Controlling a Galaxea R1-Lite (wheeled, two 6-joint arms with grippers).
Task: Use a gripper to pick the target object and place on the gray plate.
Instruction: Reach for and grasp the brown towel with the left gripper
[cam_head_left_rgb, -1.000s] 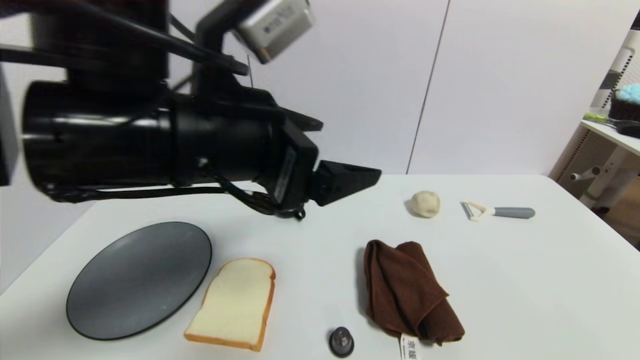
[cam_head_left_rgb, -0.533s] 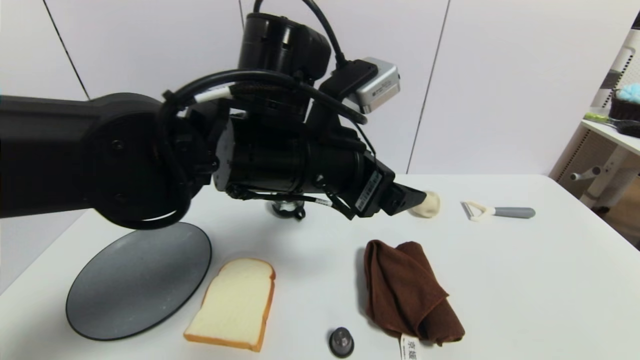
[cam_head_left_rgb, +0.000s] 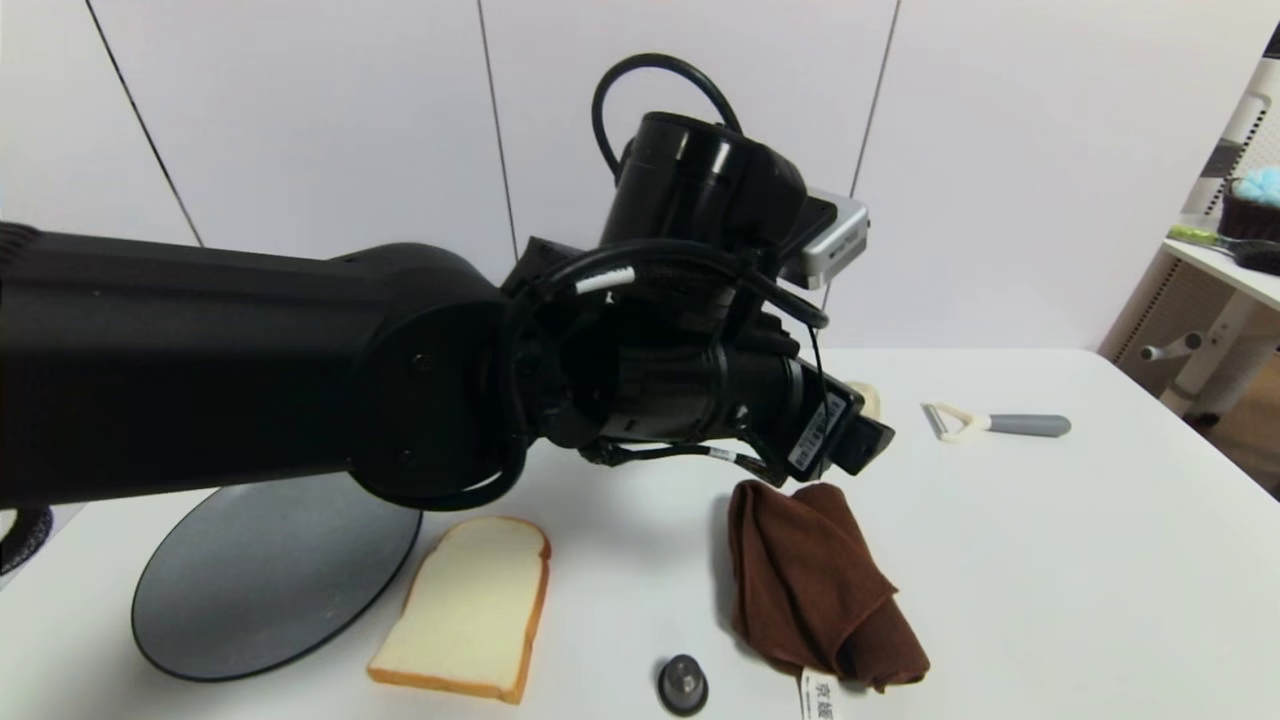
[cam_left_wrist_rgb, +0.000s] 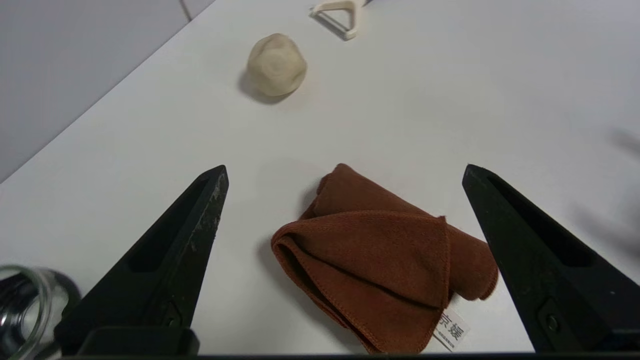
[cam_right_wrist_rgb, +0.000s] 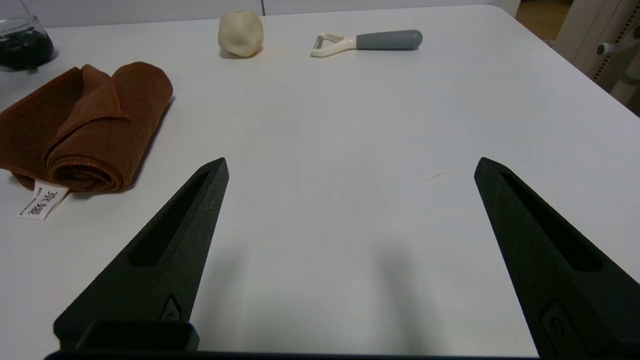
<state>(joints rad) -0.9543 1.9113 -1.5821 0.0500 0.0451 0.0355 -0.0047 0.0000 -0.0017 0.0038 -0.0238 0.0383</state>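
Left arm stretched across the scene from the robot's left, wrist angled downward; left gripper (cam_left_wrist_rgb: 345, 172) hangs above the far end of the brown towel (cam_head_left_rgb: 815, 585), fingers (cam_left_wrist_rgb: 170, 250) spread wide, nothing between them, clear of the cloth. Towel lies folded on the white surface (cam_head_left_rgb: 1050, 580), loosely rolled along one edge, terry texture, stitched hem, white printed tag (cam_left_wrist_rgb: 452, 330) poking out at its near end. It sits right of the bread slice (cam_head_left_rgb: 470, 610), well apart from the gray plate (cam_head_left_rgb: 270, 580). Dough ball (cam_left_wrist_rgb: 276, 64) and peeler (cam_head_left_rgb: 995, 423) farther back. Right gripper (cam_right_wrist_rgb: 350, 165) low over bare surface, beside the towel, fingers spread, empty.
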